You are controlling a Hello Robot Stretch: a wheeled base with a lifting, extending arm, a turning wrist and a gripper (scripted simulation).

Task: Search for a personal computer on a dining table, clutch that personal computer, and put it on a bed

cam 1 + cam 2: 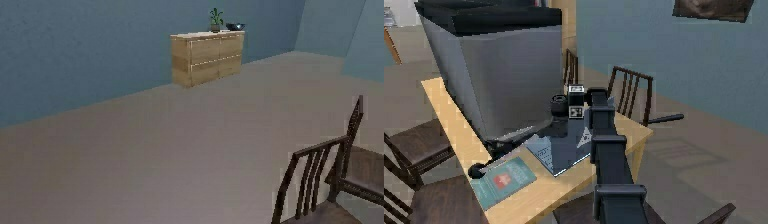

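The robot is sitting side-on to the dining table [444,105], probably because its arm [609,160] reaches out only sideways, and the arm is stretching in over the table's near edge toward the table's middle. There a flat grey-blue slab, by its shape likely the personal computer [552,152], is lying on the tabletop. The gripper [552,113] is showing right at that slab. Since the slab is resting on the table behind the gripper, I cannot tell whether the gripper is grasping it, touching it or merely hanging near it. A large grey box [494,75] is taking up the table's far end, leaving the arm a narrow lane. A teal book [502,183] is lying at the table's near edge, just beside the computer, where a careless lift could be dragging it along. Dark chairs [629,95] are ringing the table. Well away from the table, a wooden dresser [207,58] is standing against a blue wall.
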